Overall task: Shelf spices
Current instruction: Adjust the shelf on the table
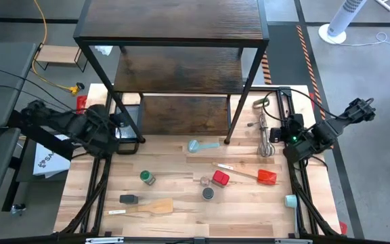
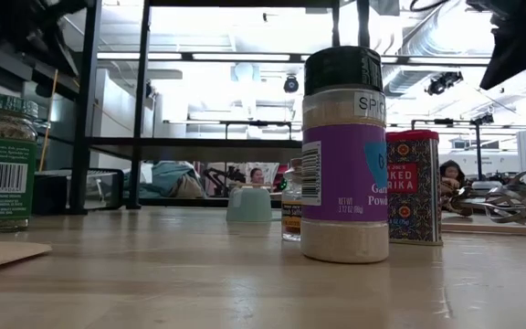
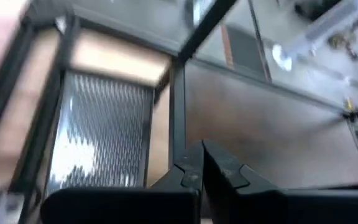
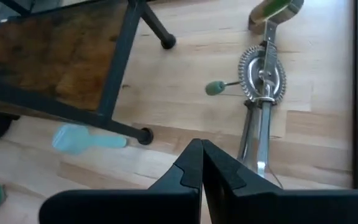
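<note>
**A:** Starting nearest the table's front edge, what lies there?

**B:** A flat pale wooden spatula (image 1: 147, 206), with a small dark jar (image 1: 128, 199) lying on its side just beside its handle end. Off to the right sits a small pale roll of tape (image 1: 290, 200).

**A:** And a little further in?

**B:** The other spices. A dark-lidded jar with a white and purple label (image 2: 343, 155) stands upright near the middle; in the overhead view only its round lid shows (image 1: 208, 193). Close by is the red paprika tin (image 1: 221, 178), a green-lidded glass jar (image 1: 147, 177) to the left, and a tiny pale jar (image 2: 290, 206) between them. A red spatula (image 1: 266, 177) lies to the right.

**A:** Nothing on the shelf?

**B:** No jar. The large dark-wood rack in a thin black metal frame (image 1: 175, 64) stands at the back of the table, well apart from the jars. Before its feet lie a pale blue scoop (image 1: 202, 145) and a metal hand-crank egg beater (image 4: 263, 99).

**A:** The pincers?

**B:** The left gripper (image 3: 202, 163) sits by the rack's left legs, fingers pressed together, holding nothing. The right gripper (image 4: 201, 160) hangs beside the egg beater, also fully closed and empty.
</note>
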Motion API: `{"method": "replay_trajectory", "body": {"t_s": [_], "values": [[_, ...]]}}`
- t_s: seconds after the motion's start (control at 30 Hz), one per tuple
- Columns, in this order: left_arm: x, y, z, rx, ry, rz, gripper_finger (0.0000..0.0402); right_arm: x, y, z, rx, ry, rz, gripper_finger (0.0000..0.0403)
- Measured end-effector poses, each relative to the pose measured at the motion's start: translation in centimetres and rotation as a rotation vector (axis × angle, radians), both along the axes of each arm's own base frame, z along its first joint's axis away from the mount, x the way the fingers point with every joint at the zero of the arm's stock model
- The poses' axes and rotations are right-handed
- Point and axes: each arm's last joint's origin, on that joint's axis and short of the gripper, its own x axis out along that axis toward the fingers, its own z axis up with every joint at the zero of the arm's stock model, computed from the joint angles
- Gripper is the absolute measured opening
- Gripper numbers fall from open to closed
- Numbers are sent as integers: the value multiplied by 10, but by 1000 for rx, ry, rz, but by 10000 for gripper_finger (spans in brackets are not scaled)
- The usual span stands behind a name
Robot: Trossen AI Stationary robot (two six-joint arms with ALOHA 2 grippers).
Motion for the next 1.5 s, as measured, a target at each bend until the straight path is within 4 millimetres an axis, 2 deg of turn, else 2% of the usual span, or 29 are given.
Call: {"method": "replay_trajectory", "body": {"t_s": [0.13,0.27,0.37,0.53,0.8,0.97,1.1,1.37,1.5], "values": [[3,13,4,164,-35,128,0,2,-3,4,-126,-94,-52,0],[-2,21,11,253,-110,218,0,4,-10,15,-242,-241,-156,0],[-3,23,18,324,-194,250,0,7,-14,25,-307,-321,-208,0],[4,22,23,329,-245,222,0,19,-13,36,-336,-408,-214,0],[35,15,37,320,-238,63,0,55,-4,62,-400,-460,-16,0],[50,12,43,292,-241,-54,0,69,-5,79,-448,-495,128,0],[58,10,45,298,-244,-98,0,73,-8,85,-511,-492,148,0],[58,11,46,316,-229,-99,0,74,-16,86,-574,-438,101,0],[51,12,50,337,-231,-88,0,75,-9,79,-419,-483,256,0]]}}
